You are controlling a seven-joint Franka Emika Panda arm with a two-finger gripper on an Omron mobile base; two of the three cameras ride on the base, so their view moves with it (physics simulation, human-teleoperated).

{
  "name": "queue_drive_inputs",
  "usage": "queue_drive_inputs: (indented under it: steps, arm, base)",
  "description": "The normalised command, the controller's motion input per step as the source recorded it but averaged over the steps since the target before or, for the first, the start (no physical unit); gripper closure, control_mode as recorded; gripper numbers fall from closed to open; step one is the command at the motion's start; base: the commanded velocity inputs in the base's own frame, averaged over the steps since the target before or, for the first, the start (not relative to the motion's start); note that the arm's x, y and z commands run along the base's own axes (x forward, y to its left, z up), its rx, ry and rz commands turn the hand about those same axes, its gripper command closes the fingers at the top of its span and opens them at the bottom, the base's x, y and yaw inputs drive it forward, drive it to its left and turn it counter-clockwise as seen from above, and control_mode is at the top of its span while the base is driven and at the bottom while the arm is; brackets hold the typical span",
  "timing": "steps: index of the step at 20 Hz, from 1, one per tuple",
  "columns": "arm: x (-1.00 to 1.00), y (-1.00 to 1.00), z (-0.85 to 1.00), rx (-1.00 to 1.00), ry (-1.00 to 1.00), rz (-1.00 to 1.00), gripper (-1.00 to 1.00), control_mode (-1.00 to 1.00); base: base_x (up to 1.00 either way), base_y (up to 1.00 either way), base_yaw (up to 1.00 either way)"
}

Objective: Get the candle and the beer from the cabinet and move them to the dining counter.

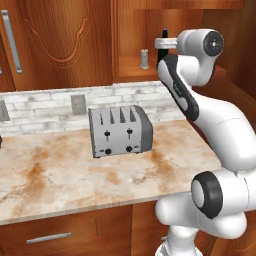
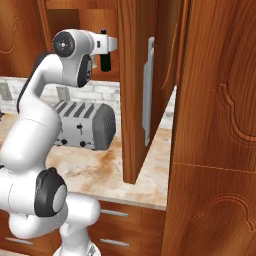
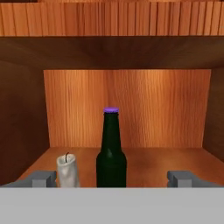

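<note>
The cabinet (image 1: 131, 30) stands open, its shelf (image 3: 148, 159) straight ahead in the hand view. On the shelf stands the beer (image 3: 111, 153), a dark green bottle with a purple cap, upright and centred. The candle (image 3: 68, 170), short and pale with a dark wick, sits just left of it. My gripper (image 3: 113, 179) is open, one fingertip out on each side, and the bottle stands a little beyond them, untouched. From the left base view the candle (image 1: 144, 58) shows on the shelf, with the beer (image 1: 163, 35) partly behind my hand. The dining counter is out of view.
A grey toaster (image 1: 120, 131) stands on the marble counter (image 1: 60, 175) below the cabinet, against a white brick backsplash. The open cabinet door (image 2: 135, 100) juts out at the right, its silver handle (image 2: 148, 90) facing me. Drawers run under the counter.
</note>
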Motion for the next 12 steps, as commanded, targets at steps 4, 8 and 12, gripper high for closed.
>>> queue_drive_inputs:
  steps: [4, 8, 12]
  arm:
    - [0.44, 0.0, 0.0, 0.0, 0.0, 0.0, -1.0, -1.0]
    - [0.35, 0.0, 0.0, 0.0, -0.03, 0.0, -1.0, -1.0]
    - [0.31, 0.0, 0.0, 0.0, 0.0, 0.0, -1.0, -1.0]
  base:
    - [0.0, 0.0, 0.0]
    - [0.0, 0.0, 0.0]
    - [0.0, 0.0, 0.0]
